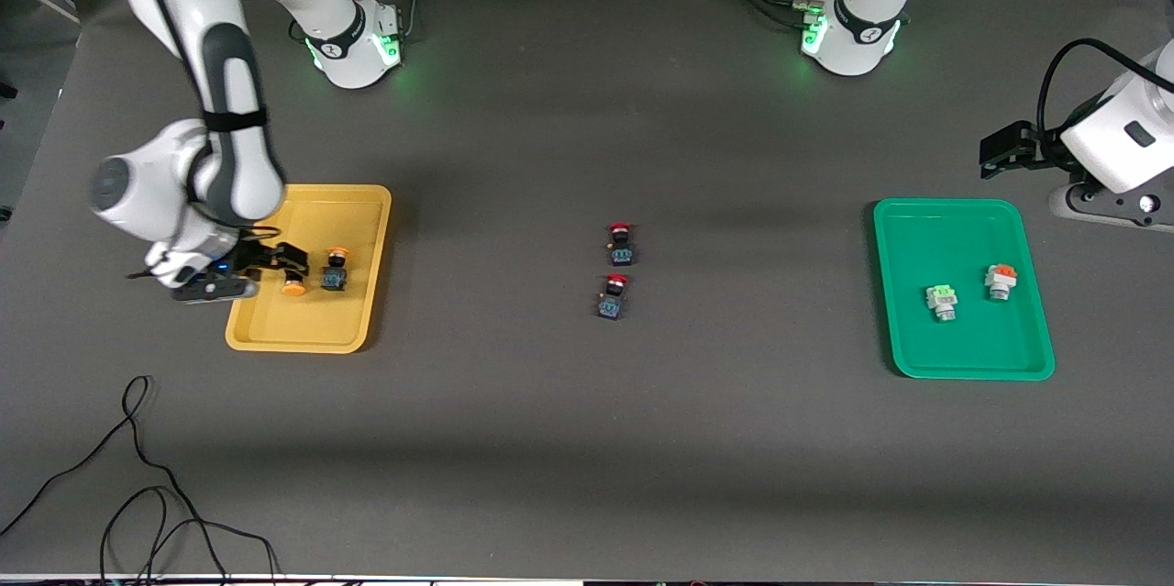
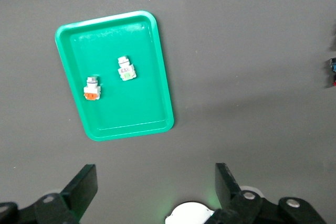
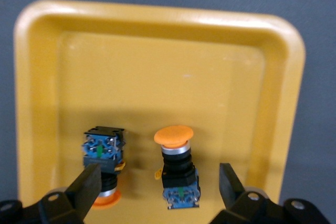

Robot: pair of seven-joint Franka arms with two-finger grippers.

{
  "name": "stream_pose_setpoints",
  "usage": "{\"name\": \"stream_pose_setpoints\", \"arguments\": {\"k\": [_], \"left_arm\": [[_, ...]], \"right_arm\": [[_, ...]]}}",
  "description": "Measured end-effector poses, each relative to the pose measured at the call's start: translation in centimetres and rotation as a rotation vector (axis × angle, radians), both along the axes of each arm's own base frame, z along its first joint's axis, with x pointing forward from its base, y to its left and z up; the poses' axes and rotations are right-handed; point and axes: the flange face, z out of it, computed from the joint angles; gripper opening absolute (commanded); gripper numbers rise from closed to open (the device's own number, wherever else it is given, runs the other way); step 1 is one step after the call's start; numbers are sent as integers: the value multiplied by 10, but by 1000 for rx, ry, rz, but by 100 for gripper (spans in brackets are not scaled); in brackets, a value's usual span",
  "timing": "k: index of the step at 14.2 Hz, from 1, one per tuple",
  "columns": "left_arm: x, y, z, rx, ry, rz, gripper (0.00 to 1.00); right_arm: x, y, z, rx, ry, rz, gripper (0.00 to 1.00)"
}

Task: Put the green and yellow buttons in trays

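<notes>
You have two yellow-capped switches lying in the yellow tray, and the right gripper hangs over them with jaws spread, pinching nothing. The green-topped switch sits in the green tray, the orange-topped one at its two o'clock. Your left gripper waits with jaws spread, off that tray's one o'clock corner. Two red-capped switches lie mid-table

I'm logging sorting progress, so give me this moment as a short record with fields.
yellow plastic tray: holds two yellow-capped switches, lying side by side
green plastic tray: holds two white-grey switches, apart
red-capped switches: two on the grey table, mid-table
right claw: open, over yellow tray, above the switches
left claw: open, waiting near green tray
</notes>
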Motion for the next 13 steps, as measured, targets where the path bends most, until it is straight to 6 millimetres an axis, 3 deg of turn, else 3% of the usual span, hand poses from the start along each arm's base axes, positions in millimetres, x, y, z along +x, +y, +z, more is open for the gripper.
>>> {"name": "stream_pose_setpoints", "arguments": {"k": [4,6,9,13], "left_arm": [[0,4,2,-12,-5,13,100],[0,8,2,-16,-7,20,100],[0,14,3,-25,-8,33,100],[-1,11,3,-30,-9,27,100]], "right_arm": [[23,-24,82,55,59,7,99],[33,-18,131,62,94,-9,99],[41,-2,222,35,130,-26,99],[33,0,321,-30,161,-35,100]]}}
